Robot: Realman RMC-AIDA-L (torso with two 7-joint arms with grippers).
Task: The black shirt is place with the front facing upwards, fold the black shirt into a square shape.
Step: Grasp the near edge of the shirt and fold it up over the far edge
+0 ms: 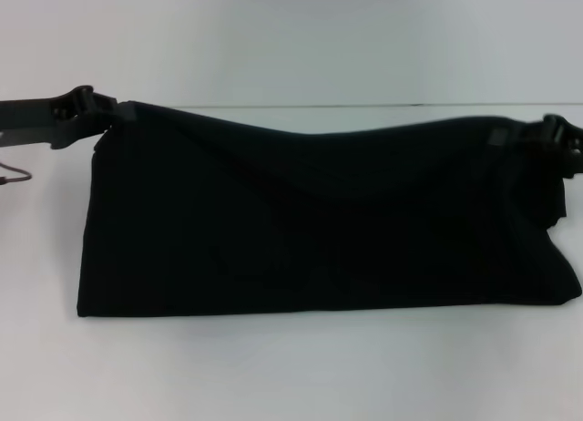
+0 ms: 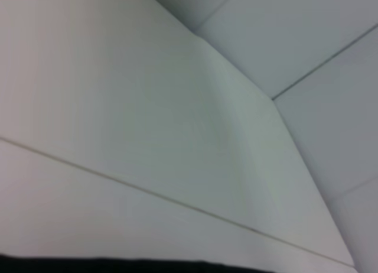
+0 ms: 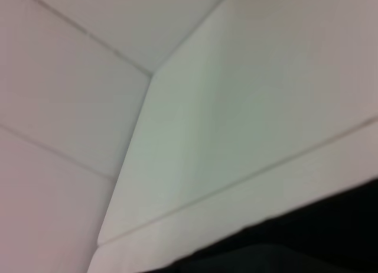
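Observation:
The black shirt (image 1: pixel 310 220) stretches as a wide dark band across the white table. Its far edge is raised between both grippers and sags in the middle, while its near edge rests on the tabletop. My left gripper (image 1: pixel 102 111) pinches the shirt's far left corner. My right gripper (image 1: pixel 545 134) pinches the far right corner. No lettering or label shows. In the left wrist view only a thin strip of the black shirt (image 2: pixel 118 266) shows. The right wrist view catches a fold of the black shirt (image 3: pixel 307 237) at one corner.
The white table (image 1: pixel 291 366) has bare surface in front of the shirt, and its far edge (image 1: pixel 364 105) runs just behind the raised cloth. A thin cable (image 1: pixel 14 176) hangs at the far left, below the left arm.

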